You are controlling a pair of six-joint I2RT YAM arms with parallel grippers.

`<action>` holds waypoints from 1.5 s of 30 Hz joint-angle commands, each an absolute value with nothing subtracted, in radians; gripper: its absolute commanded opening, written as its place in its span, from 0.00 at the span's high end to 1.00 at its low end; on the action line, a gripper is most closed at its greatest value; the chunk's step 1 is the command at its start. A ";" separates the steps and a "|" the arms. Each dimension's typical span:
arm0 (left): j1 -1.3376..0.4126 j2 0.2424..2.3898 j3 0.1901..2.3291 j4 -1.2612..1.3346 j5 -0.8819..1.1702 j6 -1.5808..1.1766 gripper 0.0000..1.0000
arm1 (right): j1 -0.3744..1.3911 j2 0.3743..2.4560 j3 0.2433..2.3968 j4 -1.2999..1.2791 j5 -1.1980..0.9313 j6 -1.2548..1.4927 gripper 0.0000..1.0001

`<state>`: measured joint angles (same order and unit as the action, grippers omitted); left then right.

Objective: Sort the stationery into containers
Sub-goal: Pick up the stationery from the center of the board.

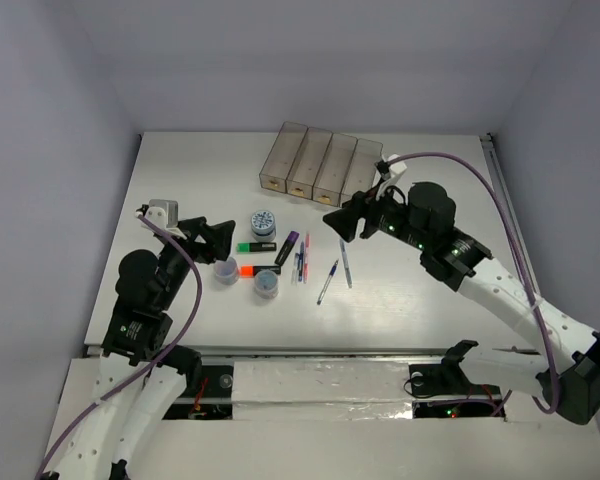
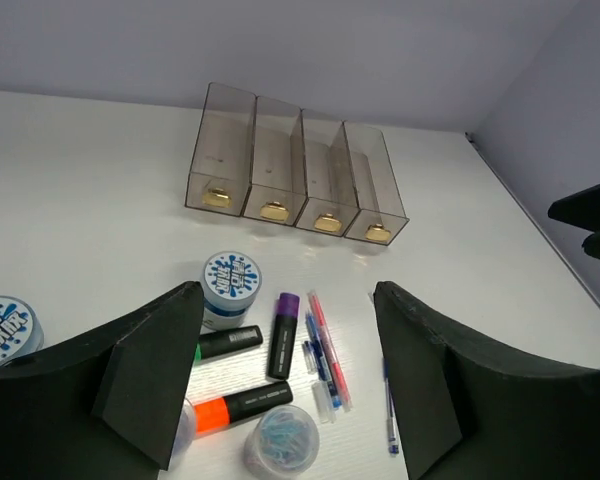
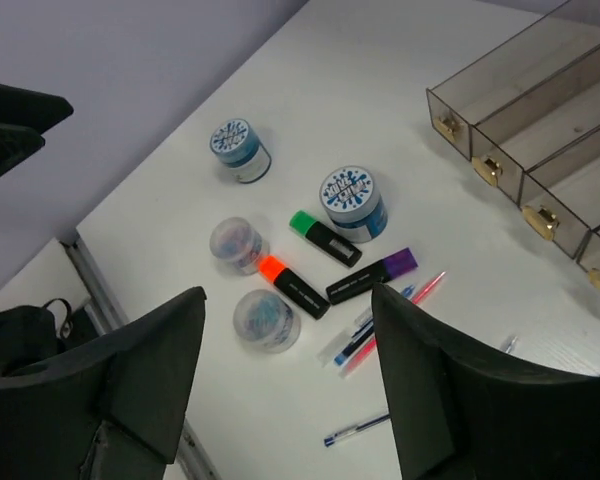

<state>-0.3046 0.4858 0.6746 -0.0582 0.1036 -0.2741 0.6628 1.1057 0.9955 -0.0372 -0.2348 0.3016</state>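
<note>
The containers (image 1: 320, 165) are four joined smoky-brown bins at the back middle; they also show in the left wrist view (image 2: 295, 165) and the right wrist view (image 3: 540, 120). The stationery lies in front of them: a blue-lidded round tub (image 1: 263, 222), green highlighter (image 1: 255, 246), purple highlighter (image 1: 287, 247), orange highlighter (image 1: 258, 270), two clear tubs (image 1: 266, 286) and a bundle of pens (image 1: 302, 258). Two loose blue pens (image 1: 327, 282) lie to the right. My left gripper (image 1: 215, 240) is open and empty left of the pile. My right gripper (image 1: 345, 222) is open and empty above its right side.
A second blue-lidded tub (image 3: 239, 148) stands apart at the pile's left, near the left gripper. The table's right edge has a rail (image 1: 500, 190). Grey walls surround the table.
</note>
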 commanded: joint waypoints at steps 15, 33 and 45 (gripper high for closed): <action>-0.290 0.460 0.730 -0.069 -0.001 -0.288 1.00 | 0.788 1.569 1.299 -0.141 -0.145 0.279 1.00; -0.327 0.442 0.729 -0.089 -0.083 -0.296 0.53 | 0.851 2.103 1.804 -0.391 -0.015 0.181 0.10; -0.336 0.442 0.727 -0.086 -0.077 -0.293 0.53 | 0.881 2.270 2.011 -0.502 0.095 0.137 0.12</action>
<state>-0.3321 0.4500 0.6888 -0.1207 -0.0841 -0.2974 0.8654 2.2566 1.9568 -0.4698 0.0292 0.1635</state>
